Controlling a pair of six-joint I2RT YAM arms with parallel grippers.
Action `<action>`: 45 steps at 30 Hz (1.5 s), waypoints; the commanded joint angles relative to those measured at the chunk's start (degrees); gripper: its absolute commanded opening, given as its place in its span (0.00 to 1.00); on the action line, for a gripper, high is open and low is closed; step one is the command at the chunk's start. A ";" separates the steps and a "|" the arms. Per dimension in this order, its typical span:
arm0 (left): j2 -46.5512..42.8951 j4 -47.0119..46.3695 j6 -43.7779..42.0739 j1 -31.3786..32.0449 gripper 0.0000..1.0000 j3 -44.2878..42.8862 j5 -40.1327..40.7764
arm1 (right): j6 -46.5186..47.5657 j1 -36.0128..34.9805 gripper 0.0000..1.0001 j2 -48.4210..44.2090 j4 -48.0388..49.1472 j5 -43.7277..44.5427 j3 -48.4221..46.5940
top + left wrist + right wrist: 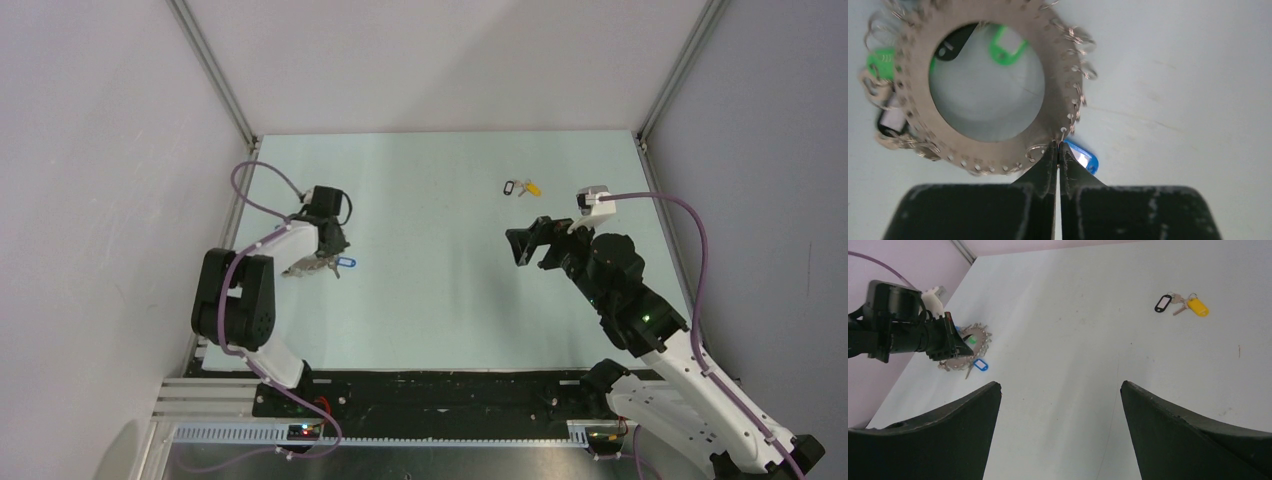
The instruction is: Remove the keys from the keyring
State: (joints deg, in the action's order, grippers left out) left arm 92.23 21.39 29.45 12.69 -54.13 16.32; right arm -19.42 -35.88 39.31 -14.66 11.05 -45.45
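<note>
My left gripper (1058,147) sat low by the left edge of the table (440,300), about halfway between the near and far edges. Its two fingers were pressed flat together with no gap to speak of. The tips met right at the outer rim of the keyring (993,155), at the spot where a small wire loop hung off the jagged edge. I could not tell whether that loop was pinched between them. The keyring was tilted up off the table at the tips. A blue-headed key (1083,157) lay outside the rim, tucked against my right-hand finger. Past it, a green-headed key (1008,47) and a dark-headed key (953,45) showed through the hole of the ring, and more keys were bunched at its left side.

My right gripper (1060,385) hung above the right half of the table, well apart from the ring. Its jaws were spread wide and held nothing.

Farther on, toward the far right corner, a black-headed key (1163,303) and a yellow-headed key (1197,306) lay touching each other on the table, clear of the ring.
</note>
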 commanded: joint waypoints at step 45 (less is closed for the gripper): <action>-34.11 12.82 -9.05 15.76 0.00 -14.61 -17.13 | 54.43 -15.93 0.72 44.37 39.16 -40.75 -7.81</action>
State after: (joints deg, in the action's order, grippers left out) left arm 59.18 35.29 20.47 27.90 -65.25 -1.65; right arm 36.56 -50.52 82.61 21.71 -28.36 -49.84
